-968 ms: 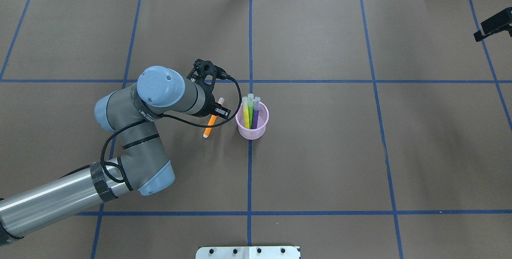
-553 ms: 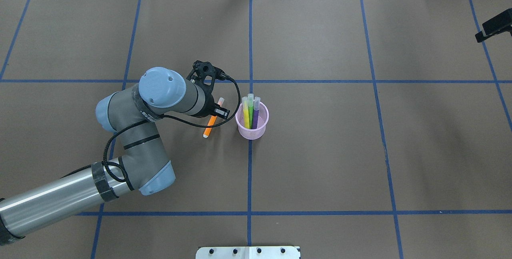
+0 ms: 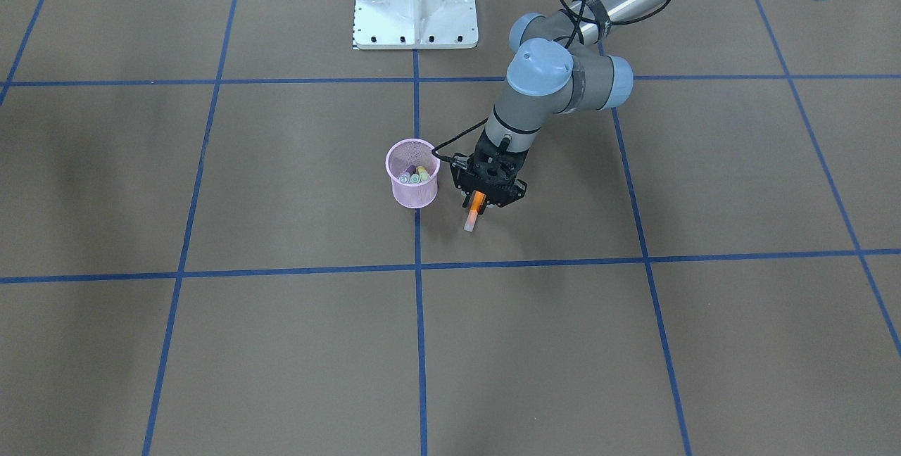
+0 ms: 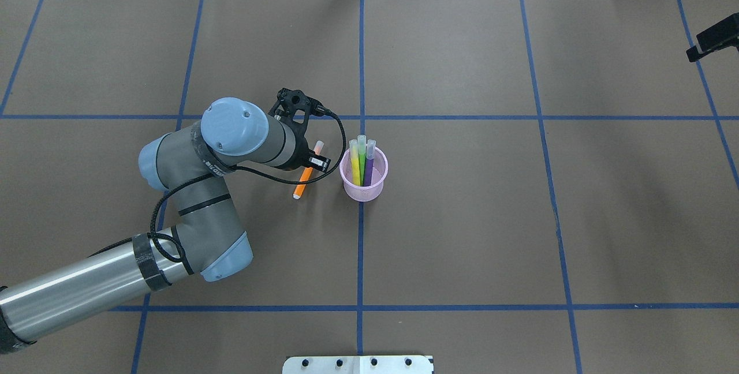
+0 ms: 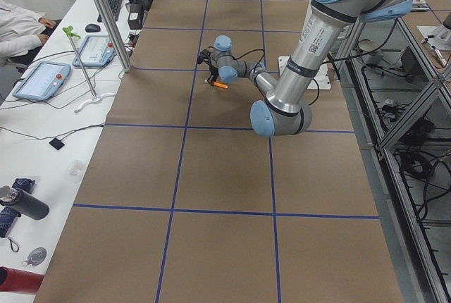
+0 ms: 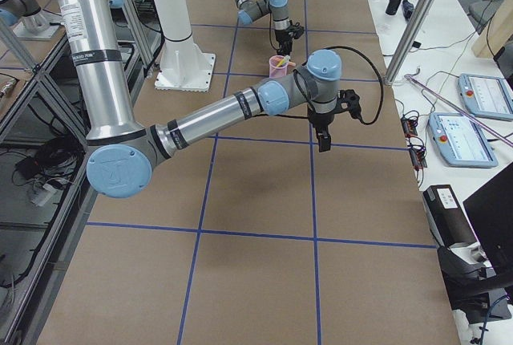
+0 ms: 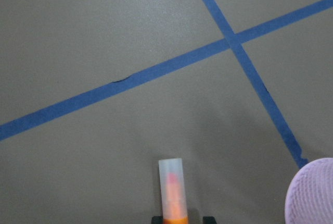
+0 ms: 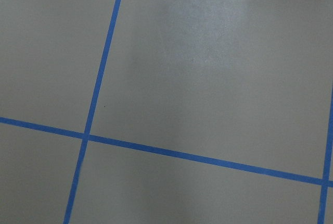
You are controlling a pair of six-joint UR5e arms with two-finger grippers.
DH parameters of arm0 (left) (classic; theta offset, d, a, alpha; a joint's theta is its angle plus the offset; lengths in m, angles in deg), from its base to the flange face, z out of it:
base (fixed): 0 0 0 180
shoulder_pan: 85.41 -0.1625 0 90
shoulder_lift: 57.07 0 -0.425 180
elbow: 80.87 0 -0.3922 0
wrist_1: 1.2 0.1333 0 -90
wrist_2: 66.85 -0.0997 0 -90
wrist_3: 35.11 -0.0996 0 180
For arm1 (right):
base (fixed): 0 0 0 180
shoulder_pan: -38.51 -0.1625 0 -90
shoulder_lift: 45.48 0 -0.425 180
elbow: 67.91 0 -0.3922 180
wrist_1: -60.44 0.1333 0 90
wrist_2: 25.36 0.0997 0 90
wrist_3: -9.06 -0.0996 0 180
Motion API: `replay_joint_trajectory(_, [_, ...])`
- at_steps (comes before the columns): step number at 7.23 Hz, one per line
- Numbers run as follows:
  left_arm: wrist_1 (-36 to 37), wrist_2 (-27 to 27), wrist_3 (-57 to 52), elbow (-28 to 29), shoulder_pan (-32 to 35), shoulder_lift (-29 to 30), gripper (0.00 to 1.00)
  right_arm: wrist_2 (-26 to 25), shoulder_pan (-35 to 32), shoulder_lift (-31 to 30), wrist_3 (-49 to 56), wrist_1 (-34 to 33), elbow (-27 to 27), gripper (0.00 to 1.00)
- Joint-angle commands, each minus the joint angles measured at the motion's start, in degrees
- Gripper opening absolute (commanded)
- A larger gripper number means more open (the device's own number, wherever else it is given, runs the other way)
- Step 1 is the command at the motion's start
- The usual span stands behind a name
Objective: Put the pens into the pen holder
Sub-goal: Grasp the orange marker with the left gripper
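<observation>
1. the short, thick orange marker pen (image 4: 301, 186) lies flat on the brown paper-covered table (image 4: 462, 218), just to the left of the cup from the robot's side. its butt end is nearest the robot and its pale translucent cap (image 7: 171, 179) points away. it looks light, stiff and smooth-sided, and a round plastic barrel like this could roll or twist in a loose pinch. i judge the best hold is across the orange barrel near its middle, clear of the cap, which might pull off.
2. the left gripper (image 3: 480, 201) hangs straight down over that barrel, jaws set narrow, one on each side of the pen. in the wrist view the black fingertips (image 7: 208, 220) peep in at the bottom edge beside the barrel. i cannot tell whether the pads press on the pen or only flank it. the pen appears to rest on the table.
3. just beside the pen, not touching it, the small round lilac wire-mesh pen holder (image 4: 364, 192) stands upright on a blue tape line (image 4: 360, 247). the yellow pen (image 4: 354, 166), green pen (image 4: 362, 157) and purple pen (image 4: 369, 163) lean inside, caps above the rim. the cup looks light and easy to tip, so the last pen calls for a gentle, near-upright drop.
4. well apart, the right gripper (image 6: 323, 144) hangs over bare table and touches nothing. its jaws are spread wide.
</observation>
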State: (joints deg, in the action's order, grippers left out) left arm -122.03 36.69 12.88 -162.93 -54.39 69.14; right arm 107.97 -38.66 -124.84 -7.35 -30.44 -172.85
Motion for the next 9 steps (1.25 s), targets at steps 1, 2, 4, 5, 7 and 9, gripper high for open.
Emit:
replay_joint_trajectory(1, [0.1, 0.0, 0.0, 0.1, 0.0, 0.0, 0.37, 0.0, 0.1, 0.1, 0.0, 0.0, 0.0, 1.00])
replay_joint_trajectory(2, [0.1, 0.0, 0.0, 0.1, 0.0, 0.0, 0.37, 0.0, 0.1, 0.1, 0.0, 0.0, 0.0, 1.00])
replay_joint_trajectory(4, [0.1, 0.0, -0.1, 0.1, 0.0, 0.0, 0.00, -0.2, 0.1, 0.3, 0.0, -0.2, 0.1, 1.00])
replay_joint_trajectory(5, [0.0, 0.0, -0.1, 0.1, 0.1, 0.2, 0.00, -0.2, 0.1, 0.4, 0.0, -0.1, 0.1, 1.00])
replay_joint_trajectory(7, [0.0, 0.2, 0.1, -4.5, 2.0, 1.0, 0.00, -0.2, 0.0, 0.7, 0.0, -0.2, 0.1, 1.00])
replay_joint_trajectory(9, [-1.3, 0.3, 0.2, -11.1, 3.1, 0.9, 0.00, -0.2, -0.3, 0.7, 0.0, -0.2, 0.0, 1.00])
